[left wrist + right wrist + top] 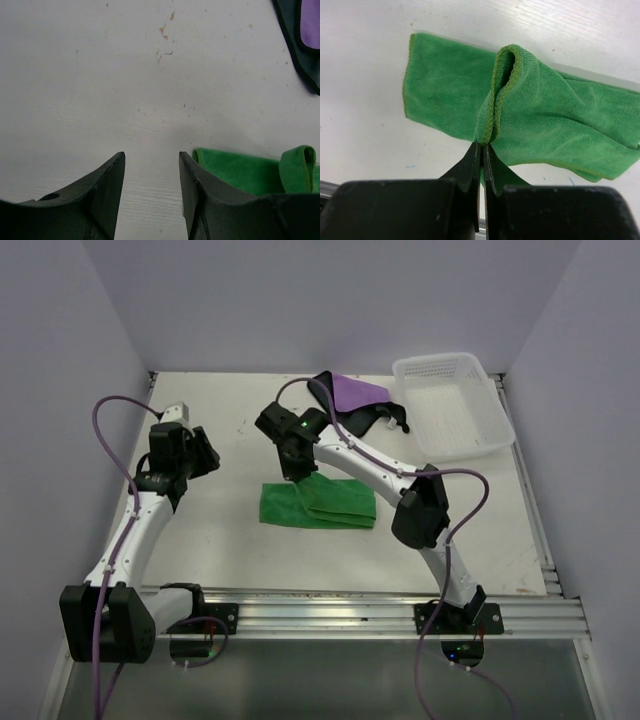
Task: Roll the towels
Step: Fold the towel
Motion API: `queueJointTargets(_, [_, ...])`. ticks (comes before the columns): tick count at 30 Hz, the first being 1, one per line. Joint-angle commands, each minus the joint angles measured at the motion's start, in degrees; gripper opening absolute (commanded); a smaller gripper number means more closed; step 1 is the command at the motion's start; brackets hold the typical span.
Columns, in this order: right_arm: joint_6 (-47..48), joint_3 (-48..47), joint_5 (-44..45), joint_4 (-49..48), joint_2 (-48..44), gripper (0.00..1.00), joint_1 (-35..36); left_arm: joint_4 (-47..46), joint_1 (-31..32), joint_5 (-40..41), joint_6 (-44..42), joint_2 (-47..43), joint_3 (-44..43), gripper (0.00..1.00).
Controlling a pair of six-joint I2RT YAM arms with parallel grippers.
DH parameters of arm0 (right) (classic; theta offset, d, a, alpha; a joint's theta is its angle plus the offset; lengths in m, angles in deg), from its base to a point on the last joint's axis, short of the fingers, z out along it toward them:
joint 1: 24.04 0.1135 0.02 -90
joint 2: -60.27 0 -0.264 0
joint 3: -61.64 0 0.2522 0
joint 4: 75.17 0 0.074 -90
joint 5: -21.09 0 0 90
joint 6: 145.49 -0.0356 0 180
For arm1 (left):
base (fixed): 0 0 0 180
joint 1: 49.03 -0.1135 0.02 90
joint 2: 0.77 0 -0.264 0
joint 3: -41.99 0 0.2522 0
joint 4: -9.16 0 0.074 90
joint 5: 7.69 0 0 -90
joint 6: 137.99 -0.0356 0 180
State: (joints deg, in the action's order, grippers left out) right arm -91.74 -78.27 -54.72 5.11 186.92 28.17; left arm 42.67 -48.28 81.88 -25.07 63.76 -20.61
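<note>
Top external view.
- Green towel (318, 503): folded into a flat band, centre of frame, on the white table (230, 540).
- Right gripper (300, 478): set on the band's upper edge, left of its middle, touching the cloth.
- Left gripper (207, 455): left of frame, over bare table, well apart from the green towel.
- Purple towel (355, 393): crumpled with its black backing showing, upper centre, near the white lattice basket (440, 366) at upper right.

Left wrist view.
- Left gripper (152, 159): jaws parted to a moderate gap, only bare table between them, nothing held.
- Green towel (240, 172): lower right of frame. Its corner is just beside the right-hand finger and partly hidden behind it. A raised fold stands at the far right.
- Purple towel (310, 25): upper-right corner of frame, dark border visible.

Right wrist view.
- Right gripper (481, 146): lower centre, jaws pressed together on a pinched hem of the green towel (445, 95).
- From the pinch, a ridge of cloth rises toward upper centre. The rest of the towel spreads flat to left and right on the table.
</note>
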Motion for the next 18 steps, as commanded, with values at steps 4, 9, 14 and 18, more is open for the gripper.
queueJointTargets(4, [-2.4, -5.9, -5.5, 0.0, 3.0, 0.00, 1.5, -2.5, -0.5, -0.7, -1.3, 0.4, 0.0, 0.51])
queueJointTargets(9, [-3.7, -6.4, -7.1, -1.9, 3.6, 0.00, 1.8, -2.4, -0.5, -0.3, -1.3, 0.0, 0.1, 0.52])
queueJointTargets(14, [-5.4, -4.1, -11.5, -8.2, 3.0, 0.00, 2.0, -2.4, -0.5, -0.5, -1.3, 0.4, 0.0, 0.52])
queueJointTargets(18, [-6.2, -4.5, -13.5, -10.5, 4.7, 0.00, 2.1, -2.4, -0.5, -0.5, -1.3, 0.5, 0.1, 0.52])
